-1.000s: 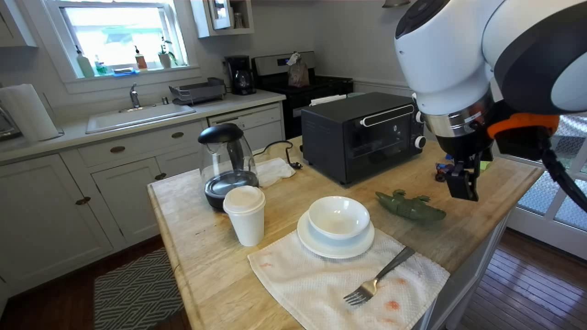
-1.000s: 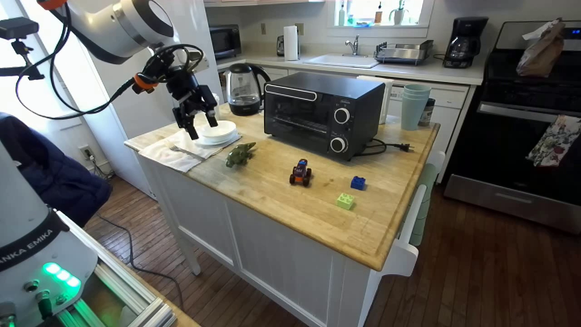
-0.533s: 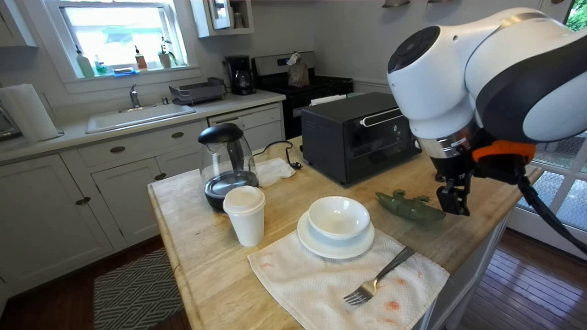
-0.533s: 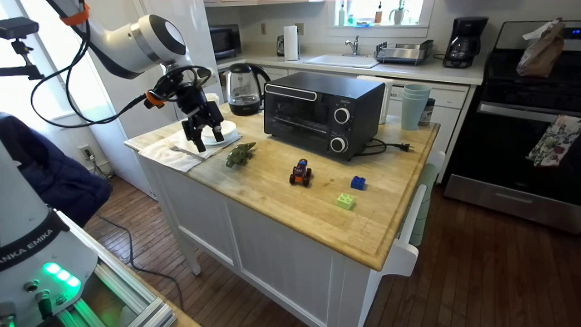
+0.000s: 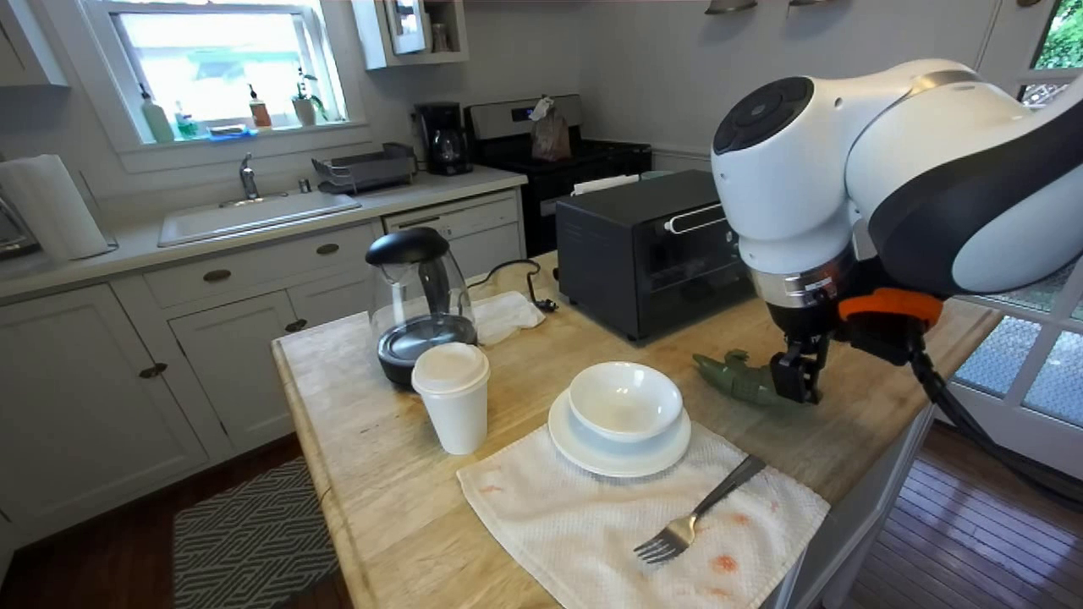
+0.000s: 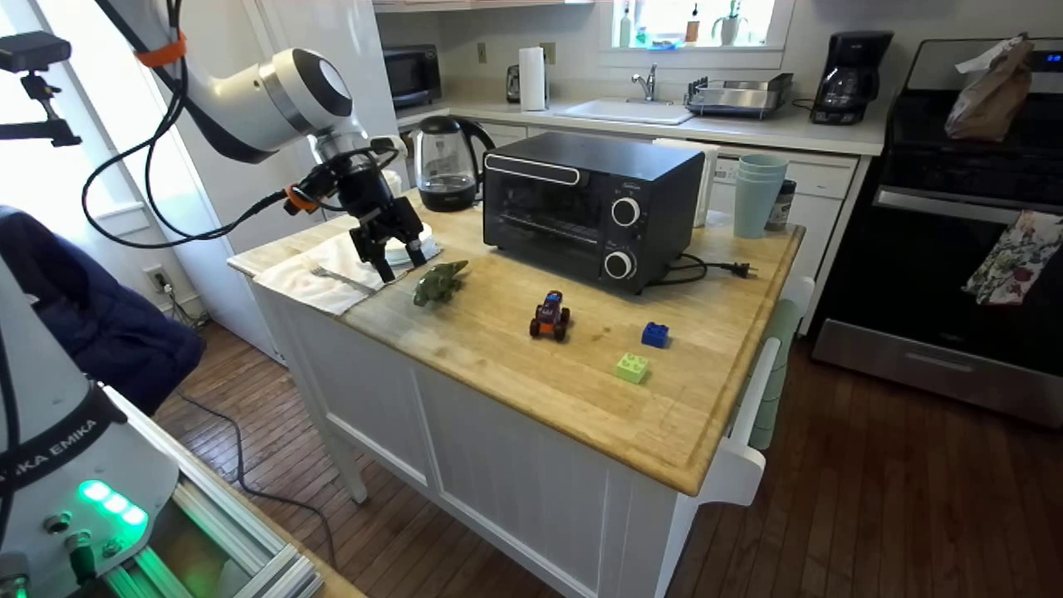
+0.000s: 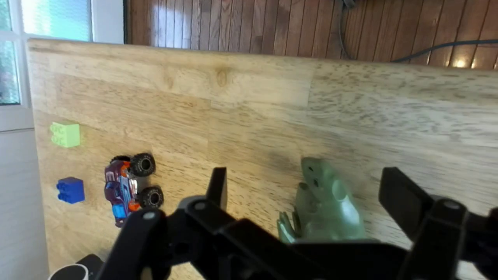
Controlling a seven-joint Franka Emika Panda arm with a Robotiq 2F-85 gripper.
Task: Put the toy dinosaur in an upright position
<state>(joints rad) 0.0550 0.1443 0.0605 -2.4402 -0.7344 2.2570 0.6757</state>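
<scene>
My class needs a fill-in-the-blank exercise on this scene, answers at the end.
1. The claw, with the toy dinosaur showing between its fingers in the wrist view, is ____ (open or shut).
2. In an exterior view, the toaster oven shows ____ round knobs.
3. The white cup is topped with a ____.
4. The lime brick sits near a second brick, coloured ____.
Missing words: open; two; lid; blue.

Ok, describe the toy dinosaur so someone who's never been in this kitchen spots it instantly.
Start at the black toaster oven on the wooden island. In front of it, between the plate and the truck, lies the dinosaur. Where the truck has wheels and the plate is round and white, this is long, dark green and has legs.
</scene>
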